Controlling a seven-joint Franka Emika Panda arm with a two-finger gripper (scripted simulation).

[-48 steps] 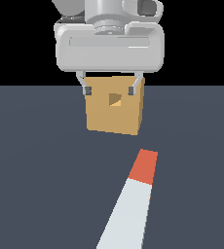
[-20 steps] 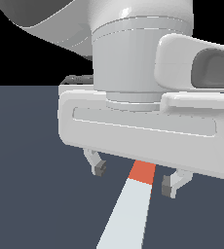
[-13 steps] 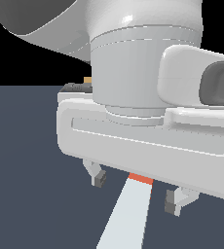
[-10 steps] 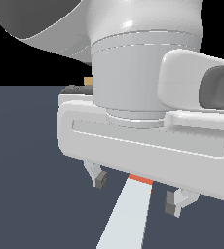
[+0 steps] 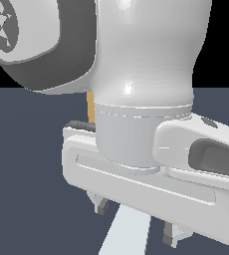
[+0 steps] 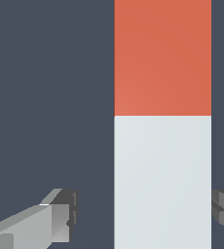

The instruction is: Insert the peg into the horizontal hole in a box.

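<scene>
Dark grey-blue floor shows in both views, under a black backdrop in the exterior one. Most of the exterior view is taken up by the arm (image 5: pixel 146 99), with only a sliver of the box (image 5: pixel 90 107) showing behind it. Below, the peg (image 6: pixel 162 146) lies flat on the floor between the fingers (image 6: pixel 50 221) of the gripper (image 6: pixel 143 214), which stand apart and have not closed. Grasping, lifting and inserting all remain.
</scene>
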